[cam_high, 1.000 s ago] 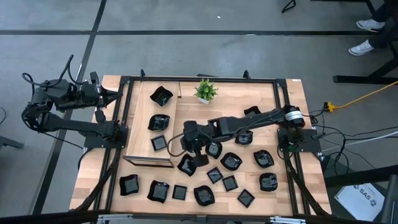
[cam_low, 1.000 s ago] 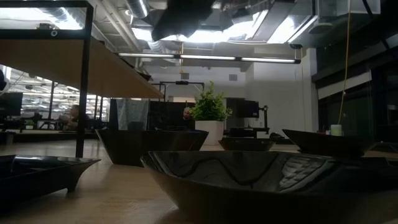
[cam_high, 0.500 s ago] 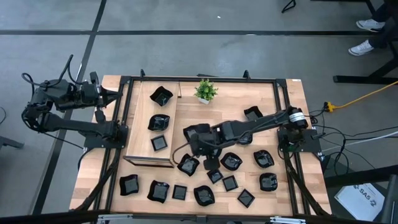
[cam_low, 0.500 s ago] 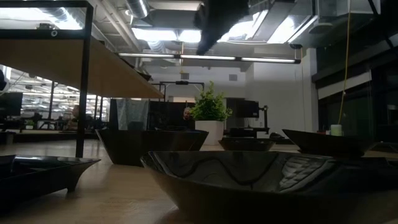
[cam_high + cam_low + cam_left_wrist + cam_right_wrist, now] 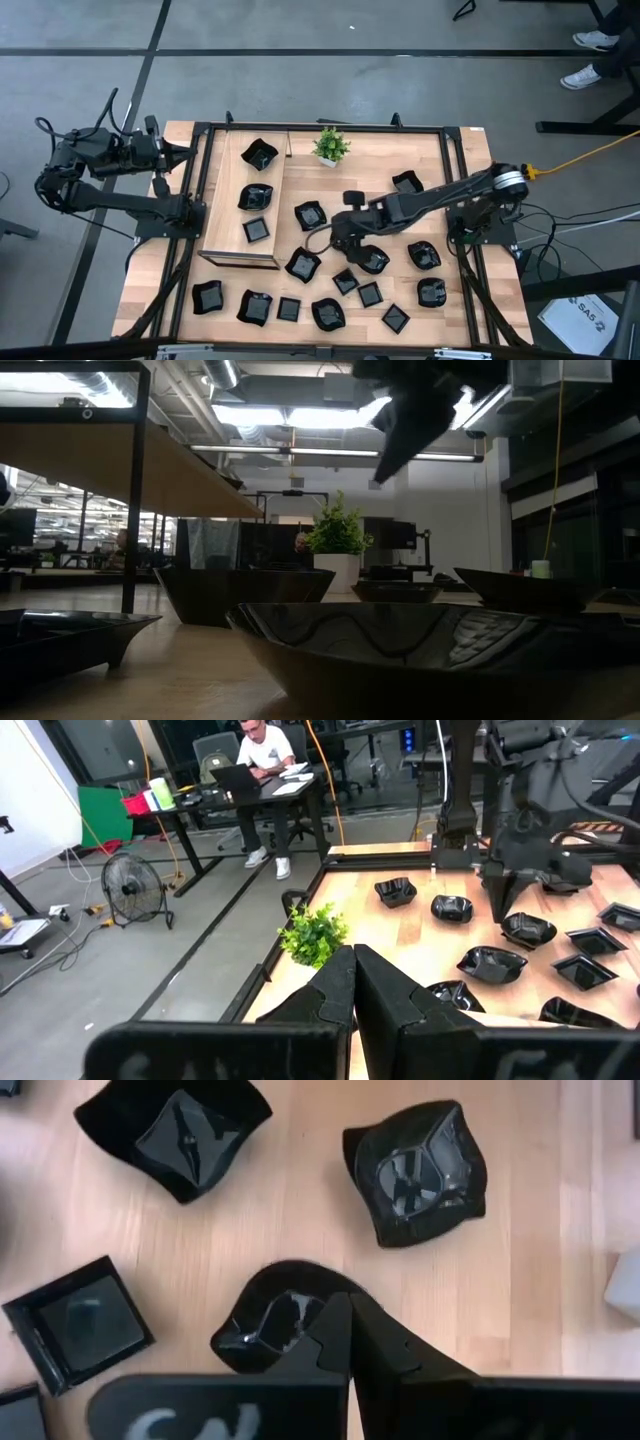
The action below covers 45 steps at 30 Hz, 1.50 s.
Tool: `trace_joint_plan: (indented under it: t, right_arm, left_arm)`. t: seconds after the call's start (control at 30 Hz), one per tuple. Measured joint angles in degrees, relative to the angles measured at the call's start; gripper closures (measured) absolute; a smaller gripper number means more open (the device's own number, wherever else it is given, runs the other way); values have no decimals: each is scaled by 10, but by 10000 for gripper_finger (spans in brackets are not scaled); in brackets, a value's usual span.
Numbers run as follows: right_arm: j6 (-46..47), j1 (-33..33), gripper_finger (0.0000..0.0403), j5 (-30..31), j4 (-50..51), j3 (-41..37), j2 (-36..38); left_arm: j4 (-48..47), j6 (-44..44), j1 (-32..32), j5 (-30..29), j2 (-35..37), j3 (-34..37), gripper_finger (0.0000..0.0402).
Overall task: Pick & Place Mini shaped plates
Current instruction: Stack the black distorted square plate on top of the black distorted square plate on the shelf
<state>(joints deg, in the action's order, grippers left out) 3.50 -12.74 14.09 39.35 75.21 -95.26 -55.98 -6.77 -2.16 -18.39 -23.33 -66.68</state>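
The mini shaped plates (image 5: 372,259) lie scattered over the desk (image 5: 470,150), most under and around the right gripper (image 5: 345,243), three more on a raised wooden tray (image 5: 225,232). A rounded plate (image 5: 280,1320) sits directly below the right fingers (image 5: 340,1335), which are pressed together, holding nothing. The left gripper (image 5: 188,152) waits at the desk's edge, its fingers (image 5: 380,990) likewise pressed together; a potted plant (image 5: 330,145) stands beyond them.

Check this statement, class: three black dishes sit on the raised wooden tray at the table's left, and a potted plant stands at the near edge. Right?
Not quite. The high view shows the potted plant at the table's far edge, not the near one. The three black dishes on the raised wooden tray are correct.
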Motion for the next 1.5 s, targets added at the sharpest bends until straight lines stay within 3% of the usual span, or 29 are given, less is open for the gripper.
trace_joint_plan:
  t: [0.3, 0.63, 0.8, 1.0, 1.13, 1.37, 1.5]
  right_arm:
    - [25, 2, 399, 19, -185, -149, 71]
    - [35, 2, 379, -11, -265, -178, 67]
    - [-53, -15, 382, -98, -330, -178, 56]
    - [-220, -48, 380, -132, -438, -177, 4]
    - [-268, -57, 351, -133, -505, -177, -44]
    - [-275, -57, 259, -130, -569, -177, -105]
    - [-283, -59, 231, -117, -589, -177, -127]
  left_arm:
    - [0, 0, 0, 0, 0, 0, 398]
    - [0, 0, 0, 0, 0, 0, 398]
    - [0, 0, 0, 0, 0, 0, 398]
    - [0, 0, 0, 0, 0, 0, 398]
    - [0, 0, 0, 0, 0, 0, 398]
    - [0, 0, 0, 0, 0, 0, 398]
    - [0, 0, 0, 0, 0, 0, 398]
